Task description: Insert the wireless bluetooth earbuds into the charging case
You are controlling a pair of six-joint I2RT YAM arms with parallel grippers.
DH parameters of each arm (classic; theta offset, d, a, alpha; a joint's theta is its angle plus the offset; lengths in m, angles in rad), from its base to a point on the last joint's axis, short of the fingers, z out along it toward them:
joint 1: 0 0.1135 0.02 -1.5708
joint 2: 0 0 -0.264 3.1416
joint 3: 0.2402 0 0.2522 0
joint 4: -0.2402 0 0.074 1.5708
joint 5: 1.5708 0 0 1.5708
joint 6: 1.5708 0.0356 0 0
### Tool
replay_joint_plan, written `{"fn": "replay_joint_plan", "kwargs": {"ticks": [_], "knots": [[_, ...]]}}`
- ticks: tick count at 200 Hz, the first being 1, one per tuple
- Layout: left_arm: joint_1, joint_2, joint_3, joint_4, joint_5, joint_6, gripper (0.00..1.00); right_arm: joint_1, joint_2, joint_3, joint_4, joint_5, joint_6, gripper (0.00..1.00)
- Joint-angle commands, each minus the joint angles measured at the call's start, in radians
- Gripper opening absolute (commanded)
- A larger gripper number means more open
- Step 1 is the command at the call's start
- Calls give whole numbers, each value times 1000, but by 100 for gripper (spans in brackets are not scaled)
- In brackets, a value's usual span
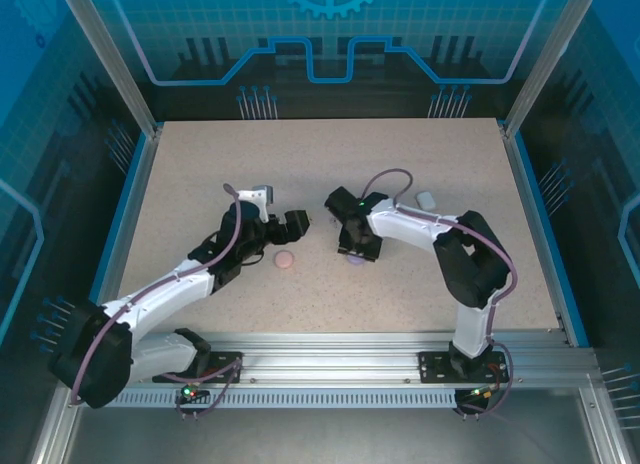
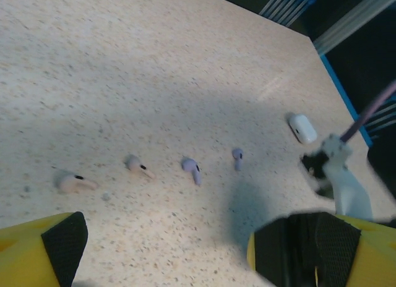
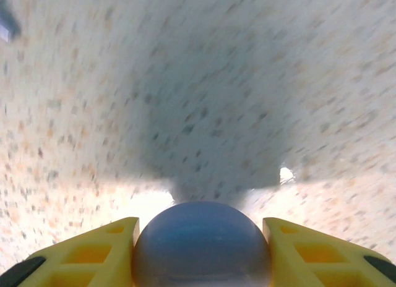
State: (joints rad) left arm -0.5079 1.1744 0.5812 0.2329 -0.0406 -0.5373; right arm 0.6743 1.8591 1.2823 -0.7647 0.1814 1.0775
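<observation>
Clamping the right gripper on the rounded lilac charging case, pressing yellow fingers against both of its sides over the speckled beige worktop. Holding the left gripper wide open and empty well above the worktop, at 9 o'clock of the right gripper in the top view. Finding the round pale pink charging case on the worktop at 6 o'clock of the left gripper, near the lilac case at its 3 o'clock yet apart from it. Seeing, farther out in the left wrist view, four loose buds lying in a row clear of the open fingers: the pale pink stemmed earbuds at 9 o'clock, the lilac stemmed earbuds next along toward 3 o'clock, none touching another. Spotting the small white charging case farthest off, at 2 o'clock of the lilac pair, standing alone on the worktop.
</observation>
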Motion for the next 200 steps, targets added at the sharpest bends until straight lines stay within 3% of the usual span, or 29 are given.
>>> {"fn": "replay_joint_plan", "kwargs": {"ticks": [1,55,119,145,200], "knots": [[-28,28,-76,197,54,-41,99,-54,-43,-15,43,-47,34,46],[-83,166,-177,566,138,-140,99,-119,-57,25,84,-121,92,45],[-148,396,-162,802,150,-245,98,-131,-63,37,130,-187,191,45],[-167,473,-143,871,132,-273,94,-128,-65,40,150,-208,228,45],[-181,588,-88,953,105,-324,76,-107,-64,63,173,-238,277,45]]}}
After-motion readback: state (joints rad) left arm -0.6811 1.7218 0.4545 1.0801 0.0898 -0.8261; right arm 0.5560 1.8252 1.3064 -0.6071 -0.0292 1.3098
